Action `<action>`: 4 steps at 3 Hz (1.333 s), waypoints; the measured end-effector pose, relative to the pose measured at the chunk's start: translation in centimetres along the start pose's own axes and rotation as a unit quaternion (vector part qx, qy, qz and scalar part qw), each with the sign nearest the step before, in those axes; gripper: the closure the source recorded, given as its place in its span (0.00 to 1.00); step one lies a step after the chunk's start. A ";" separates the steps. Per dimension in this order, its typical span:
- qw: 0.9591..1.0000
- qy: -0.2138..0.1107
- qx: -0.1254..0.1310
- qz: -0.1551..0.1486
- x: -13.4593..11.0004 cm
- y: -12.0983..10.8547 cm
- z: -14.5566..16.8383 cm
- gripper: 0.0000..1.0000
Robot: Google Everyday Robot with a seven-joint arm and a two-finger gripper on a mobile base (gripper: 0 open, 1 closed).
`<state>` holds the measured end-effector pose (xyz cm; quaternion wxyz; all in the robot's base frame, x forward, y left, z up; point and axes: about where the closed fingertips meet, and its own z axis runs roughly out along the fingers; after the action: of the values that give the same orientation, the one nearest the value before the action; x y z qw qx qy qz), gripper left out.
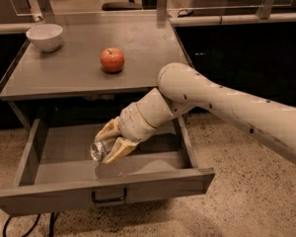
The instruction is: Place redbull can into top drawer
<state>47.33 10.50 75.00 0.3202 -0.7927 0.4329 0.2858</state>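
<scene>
Indoors, hand (104, 149) pinching redbull can (97, 151) low inside open top drawer (54, 194), grey desk (79, 78) above with apple (112, 59) and white bowl (45, 36), speckled floor (237, 201).

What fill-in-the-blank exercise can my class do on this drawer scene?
1. The top drawer stands ____.
2. The gripper, low inside the drawer, is shut on the ____.
3. On the cabinet top, the fruit to the picture's right of the white bowl is an ____.
Missing words: open; redbull can; apple.
</scene>
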 end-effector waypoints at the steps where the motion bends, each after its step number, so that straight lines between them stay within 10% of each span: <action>1: 1.000 -0.015 -0.001 -0.002 0.4 -0.1 1.1 1.00; 4: 0.998 0.029 0.000 0.050 5.3 0.9 4.3 0.86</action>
<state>48.27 10.69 68.19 0.2932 -0.7778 0.4814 0.2781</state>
